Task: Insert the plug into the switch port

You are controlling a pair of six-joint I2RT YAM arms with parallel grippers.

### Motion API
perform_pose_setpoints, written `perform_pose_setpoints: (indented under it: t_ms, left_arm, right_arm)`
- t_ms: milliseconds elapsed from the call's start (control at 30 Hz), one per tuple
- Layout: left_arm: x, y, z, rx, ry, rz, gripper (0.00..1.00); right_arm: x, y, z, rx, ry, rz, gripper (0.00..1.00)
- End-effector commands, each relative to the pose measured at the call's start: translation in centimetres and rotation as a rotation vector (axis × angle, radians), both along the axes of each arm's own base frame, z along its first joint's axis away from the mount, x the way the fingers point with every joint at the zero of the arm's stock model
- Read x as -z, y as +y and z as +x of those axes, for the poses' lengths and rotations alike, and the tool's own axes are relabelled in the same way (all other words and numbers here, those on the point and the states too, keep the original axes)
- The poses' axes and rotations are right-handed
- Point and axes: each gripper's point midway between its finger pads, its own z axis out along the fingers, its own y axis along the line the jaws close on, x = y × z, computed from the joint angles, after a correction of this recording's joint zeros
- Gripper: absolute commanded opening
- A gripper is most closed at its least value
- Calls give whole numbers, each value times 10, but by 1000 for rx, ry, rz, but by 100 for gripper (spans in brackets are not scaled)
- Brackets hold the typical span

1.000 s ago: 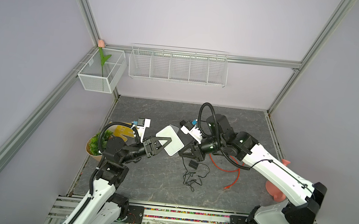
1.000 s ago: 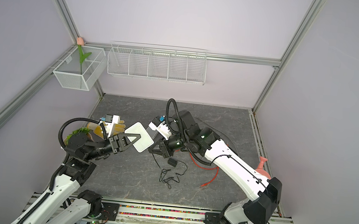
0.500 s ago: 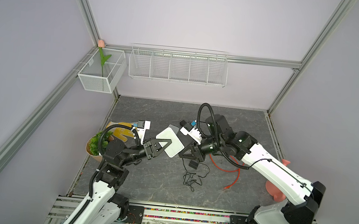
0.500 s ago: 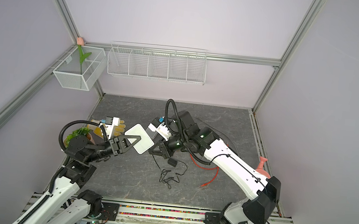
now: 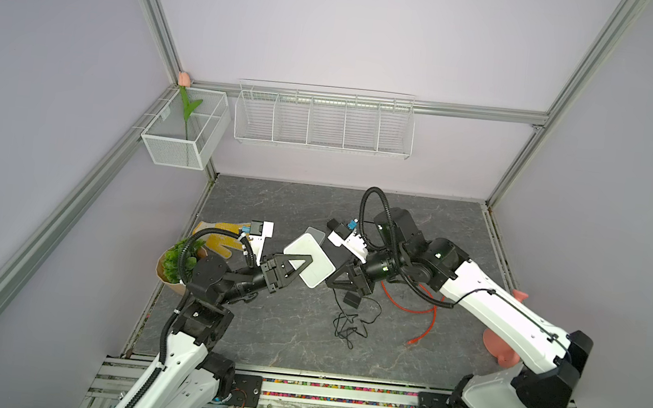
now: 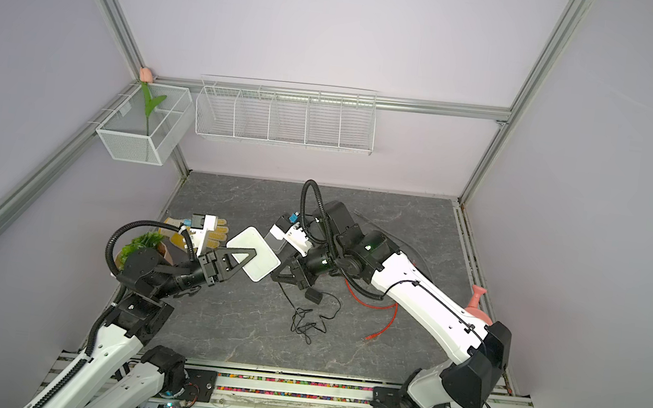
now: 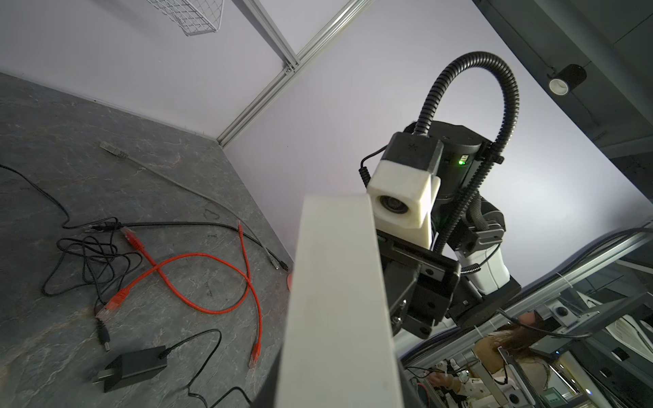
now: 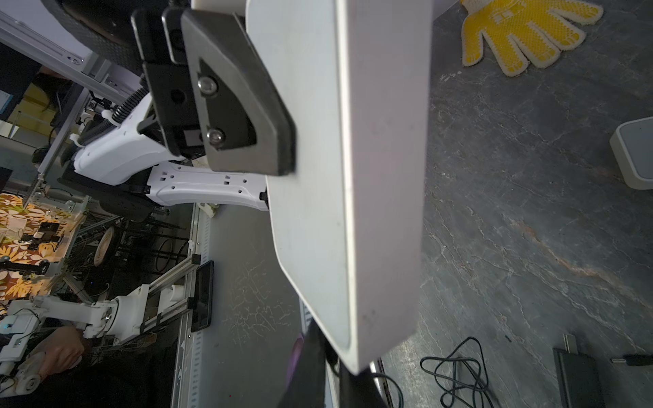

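Left gripper [image 5: 304, 263] clamped on white switch [image 5: 319, 273] at frame centre, right gripper [image 5: 338, 284] closed just right of it, its hold unclear, adapter [image 5: 351, 300] and red cable [image 5: 409, 308] on floor below.

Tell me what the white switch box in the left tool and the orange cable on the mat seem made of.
White switch box: likely hard moulded plastic, satin finish; smooth flat faces, rounded corners, faint scuffs in the right wrist view. Orange cable: probably a flexible rubbery or PVC jacket, slightly glossy; it lies in loose, curling loops.
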Motion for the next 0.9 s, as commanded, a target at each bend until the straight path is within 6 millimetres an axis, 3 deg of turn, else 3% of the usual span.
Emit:
perform_pose_setpoints:
  t_ms: [0,133,200,300,433,567,667,767,867]
  left_arm:
    - [24,-20,-57,326,72,92,0]
    - [16,-15,-36,269,76,71,0]
    - [12,-12,-28,246,75,53,0]
    - [7,-9,-20,224,69,42,0]
    - [6,-8,-14,209,70,40,0]
    - [7,-8,-9,206,79,35,0]
    - [9,-8,-3,195,86,36,0]
    - [23,-2,17,111,121,55,0]
    - [59,11,51,-51,216,102,0]
  right_arm:
    - [-73,18,52,108,-321,243,13]
    - [-66,9,48,117,-334,212,26]
    - [-58,4,47,124,-335,179,39]
    - [-47,-6,46,147,-347,134,54]
    - [-42,-20,41,172,-363,112,66]
    - [-40,-41,40,250,-391,80,68]
    - [-26,-64,51,378,-406,-13,64]
    - [3,-89,67,517,-396,-179,63]
    - [45,-107,77,588,-355,-351,63]
